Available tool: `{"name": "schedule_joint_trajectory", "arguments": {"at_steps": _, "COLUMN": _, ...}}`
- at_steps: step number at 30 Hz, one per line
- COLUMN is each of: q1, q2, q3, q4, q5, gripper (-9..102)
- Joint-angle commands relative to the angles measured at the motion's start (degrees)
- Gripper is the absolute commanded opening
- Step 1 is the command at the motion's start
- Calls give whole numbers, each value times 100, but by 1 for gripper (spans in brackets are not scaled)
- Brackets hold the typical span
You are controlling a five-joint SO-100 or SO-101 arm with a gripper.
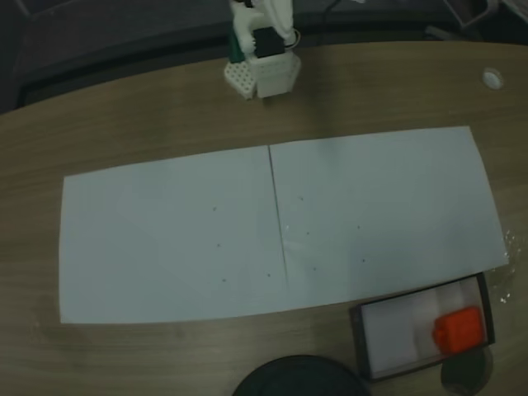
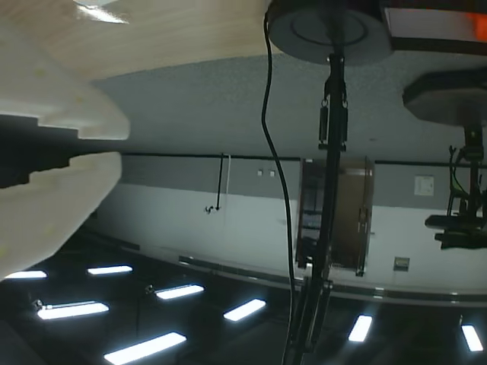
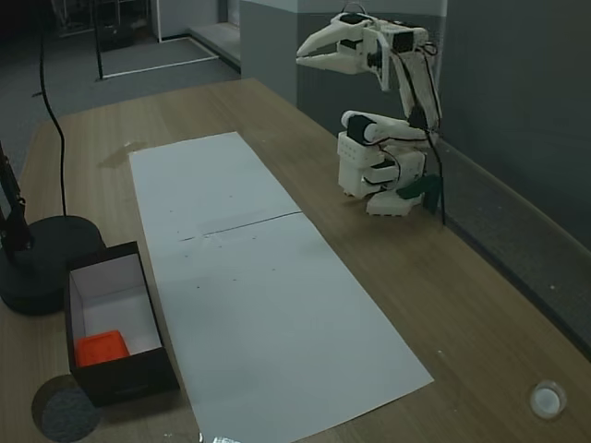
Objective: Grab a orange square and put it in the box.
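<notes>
The orange square (image 1: 459, 329) lies inside the box (image 1: 360, 340) near the table's (image 1: 124, 124) front right corner. The gripper (image 3: 303, 57) hangs raised by the far edge, jaws nearly closed, empty; white paper (image 1: 165, 239) spans between.

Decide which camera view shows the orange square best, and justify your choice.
A fixed view from above: the orange square lies unobstructed inside the box. In the other fixed view the box wall hides part of it; the wrist view catches an orange sliver at its edge.

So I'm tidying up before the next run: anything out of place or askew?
Nothing stands out. The orange square sits inside the box, the white paper lies flat, and the pincer is raised near its base.
</notes>
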Motion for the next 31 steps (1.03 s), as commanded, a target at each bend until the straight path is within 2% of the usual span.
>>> {"name": "schedule_joint_trajectory", "arguments": {"at_steps": 1, "q1": 562, "q2": 105, "q3": 905, "q4": -765, "q5": 18, "gripper": 0}}
{"name": "schedule_joint_trajectory", "arguments": {"at_steps": 6, "q1": 633, "q2": 105, "q3": 2364, "q4": -1292, "q5": 35, "gripper": 0}}
{"name": "schedule_joint_trajectory", "arguments": {"at_steps": 11, "q1": 35, "q2": 105, "q3": 3489, "q4": -1266, "q5": 659, "gripper": 0}}
{"name": "schedule_joint_trajectory", "arguments": {"at_steps": 18, "q1": -79, "q2": 105, "q3": 4474, "q4": -1230, "q5": 668, "gripper": 0}}
{"name": "schedule_joint_trajectory", "arguments": {"at_steps": 20, "q1": -70, "q2": 105, "q3": 4412, "q4": -1028, "q5": 677, "gripper": 0}}
{"name": "schedule_joint_trajectory", "arguments": {"at_steps": 25, "q1": -149, "q2": 105, "q3": 3999, "q4": 475, "q5": 650, "gripper": 0}}
{"name": "schedule_joint_trajectory", "arguments": {"at_steps": 31, "q1": -88, "q2": 88, "q3": 3990, "q4": 475, "q5": 686, "gripper": 0}}
